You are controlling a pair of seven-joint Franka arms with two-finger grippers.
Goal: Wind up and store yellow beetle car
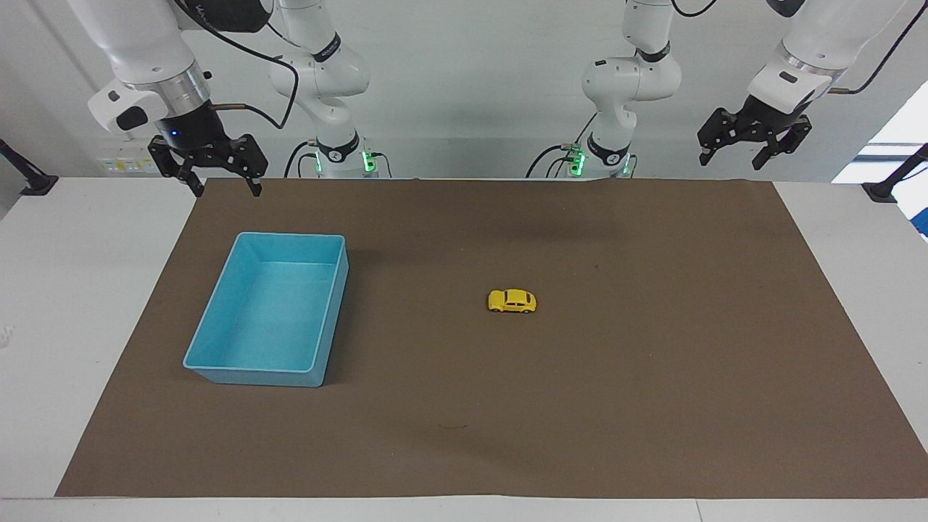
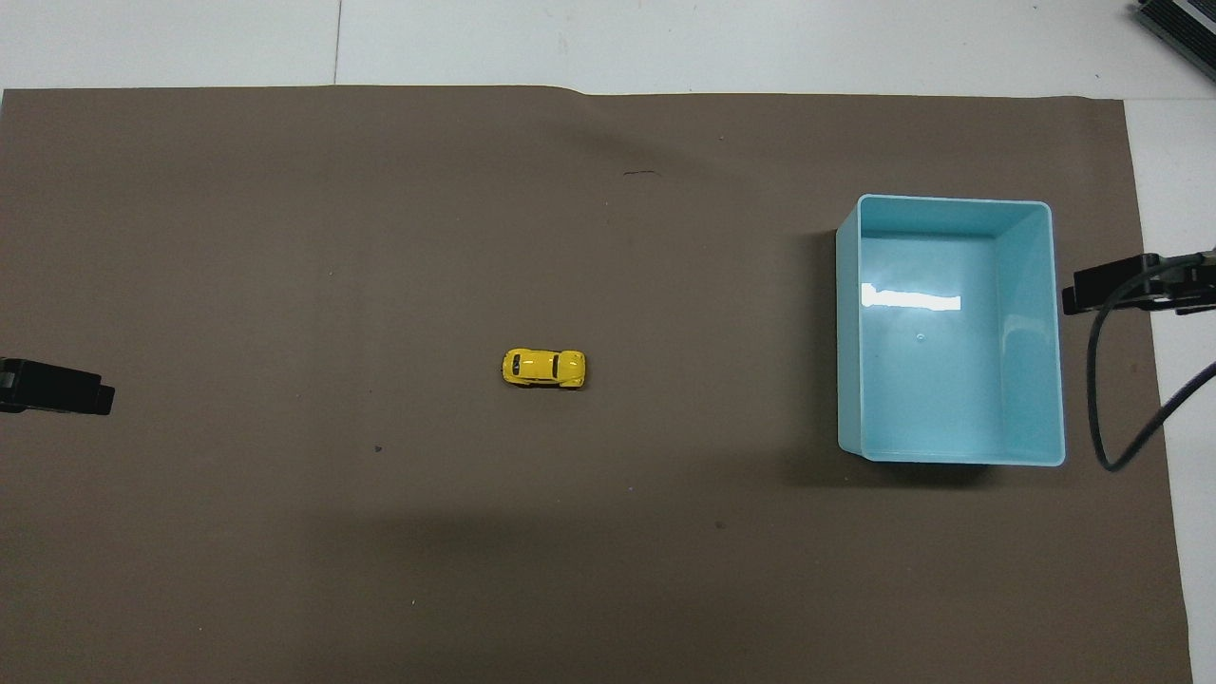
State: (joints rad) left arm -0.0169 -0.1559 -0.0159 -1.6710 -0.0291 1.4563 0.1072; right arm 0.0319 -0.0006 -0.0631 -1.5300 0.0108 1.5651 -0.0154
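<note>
The yellow beetle car [image 1: 512, 301] [image 2: 543, 369] stands on its wheels near the middle of the brown mat, with nothing touching it. The light blue bin [image 1: 272, 312] [image 2: 950, 380] is empty and sits toward the right arm's end of the table. My right gripper [image 1: 226, 190] [image 2: 1130, 285] hangs open in the air over the mat's edge, beside the bin. My left gripper [image 1: 732, 163] [image 2: 57, 387] hangs open and raised over the left arm's end of the mat. Neither gripper holds anything.
A brown mat [image 1: 652, 362] covers most of the white table [image 1: 87, 290]. A black cable [image 2: 1102, 399] loops down from the right gripper over the table beside the bin.
</note>
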